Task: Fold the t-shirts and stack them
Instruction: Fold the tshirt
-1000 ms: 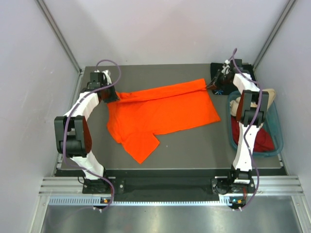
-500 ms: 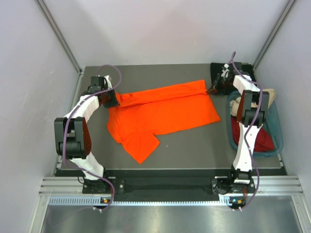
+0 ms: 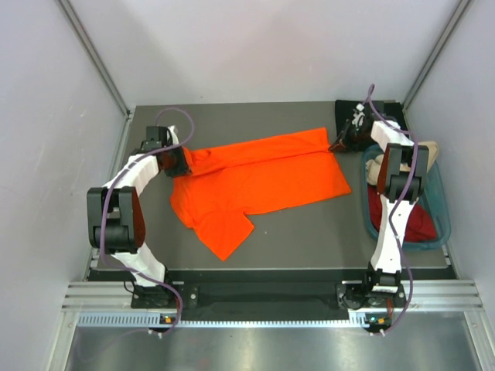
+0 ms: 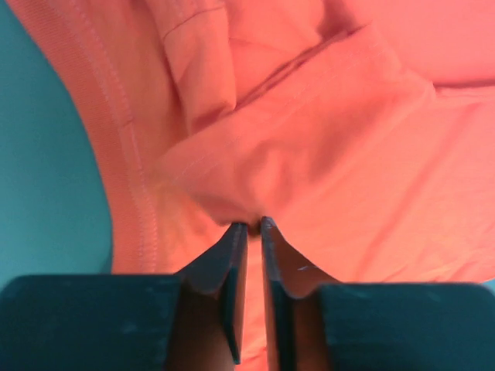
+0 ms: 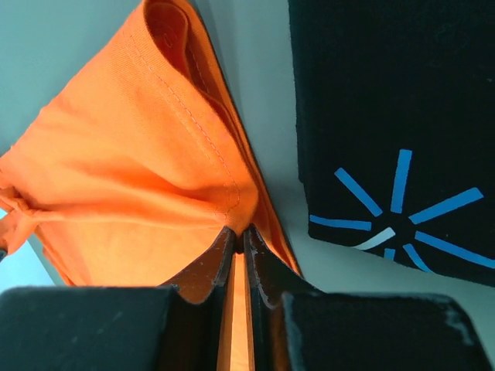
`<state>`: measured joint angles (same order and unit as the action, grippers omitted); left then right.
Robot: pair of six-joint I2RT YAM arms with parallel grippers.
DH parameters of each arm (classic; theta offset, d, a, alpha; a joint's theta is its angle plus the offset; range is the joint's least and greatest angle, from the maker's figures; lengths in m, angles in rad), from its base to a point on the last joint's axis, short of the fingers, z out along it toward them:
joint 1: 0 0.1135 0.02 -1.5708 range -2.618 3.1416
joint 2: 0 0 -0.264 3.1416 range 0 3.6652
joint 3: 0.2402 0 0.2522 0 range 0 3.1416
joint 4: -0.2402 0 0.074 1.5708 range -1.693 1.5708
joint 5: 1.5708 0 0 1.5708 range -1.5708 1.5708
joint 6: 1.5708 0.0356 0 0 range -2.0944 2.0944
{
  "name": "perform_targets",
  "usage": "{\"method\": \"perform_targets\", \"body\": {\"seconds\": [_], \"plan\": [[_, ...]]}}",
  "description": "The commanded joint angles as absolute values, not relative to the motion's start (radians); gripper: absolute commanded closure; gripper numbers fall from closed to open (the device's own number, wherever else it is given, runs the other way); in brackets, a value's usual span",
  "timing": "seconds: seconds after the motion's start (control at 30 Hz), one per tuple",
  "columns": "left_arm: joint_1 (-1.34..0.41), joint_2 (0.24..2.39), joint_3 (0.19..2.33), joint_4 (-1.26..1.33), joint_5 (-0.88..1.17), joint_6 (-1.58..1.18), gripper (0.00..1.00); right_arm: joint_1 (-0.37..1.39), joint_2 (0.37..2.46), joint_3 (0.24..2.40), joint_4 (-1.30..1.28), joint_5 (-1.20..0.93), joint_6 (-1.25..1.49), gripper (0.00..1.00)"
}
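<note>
The bright orange t-shirt (image 3: pixel 263 179) lies spread across the middle of the table. My left gripper (image 3: pixel 182 161) is shut on its far left edge; the left wrist view shows the jaws (image 4: pixel 254 226) pinching a fold of orange cloth (image 4: pixel 309 139). My right gripper (image 3: pixel 338 144) is shut on the shirt's far right corner (image 5: pixel 155 162), jaws (image 5: pixel 241 230) closed on the hem. The black t-shirt (image 3: pixel 348 116) with a light-blue star mark (image 5: pixel 394 216) lies folded at the far right corner. The beige (image 3: pixel 429 151) and dark red (image 3: pixel 418 224) shirts sit in the tub.
A teal plastic tub (image 3: pixel 442 216) stands at the table's right edge, beside the right arm. Grey walls close in the table on three sides. The near strip of the dark tabletop (image 3: pixel 309 247) is bare.
Both grippers have drawn slightly toward me with the orange shirt's far edge. The left gripper moved a little nearer; the shirt's far edge folded over a bit.
</note>
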<state>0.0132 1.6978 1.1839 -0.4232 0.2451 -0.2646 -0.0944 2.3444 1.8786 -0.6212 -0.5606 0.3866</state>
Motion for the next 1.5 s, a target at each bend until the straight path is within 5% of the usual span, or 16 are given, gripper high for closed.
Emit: {"method": "perform_targets", "body": {"seconds": [0.0, 0.07, 0.23, 0.43, 0.83, 1.47], "plan": [[0.020, 1.612, 1.161, -0.440, 0.191, -0.276, 0.79, -0.112, 2.261, 1.882, -0.632, -0.534, 0.371, 0.92], [0.031, 1.592, 1.161, -0.466, 0.161, -0.282, 0.76, -0.110, 2.253, 1.887, -0.650, -0.526, 0.376, 0.92], [0.078, 1.511, 1.161, -0.477, 0.095, -0.357, 0.48, -0.106, 2.227, 1.899, -0.667, -0.509, 0.373, 0.82], [0.081, 1.650, 1.322, -0.452, 0.146, -0.367, 0.39, -0.086, 2.235, 1.942, -0.663, -0.535, 0.364, 0.76], [0.087, 2.037, 1.715, -0.690, 0.138, -0.578, 0.44, -0.069, 2.184, 1.879, -0.627, -0.543, 0.348, 0.74], [0.084, 2.177, 1.798, -0.607, 0.089, -0.819, 0.56, -0.069, 2.143, 1.799, -0.581, -0.558, 0.354, 0.74]]}}
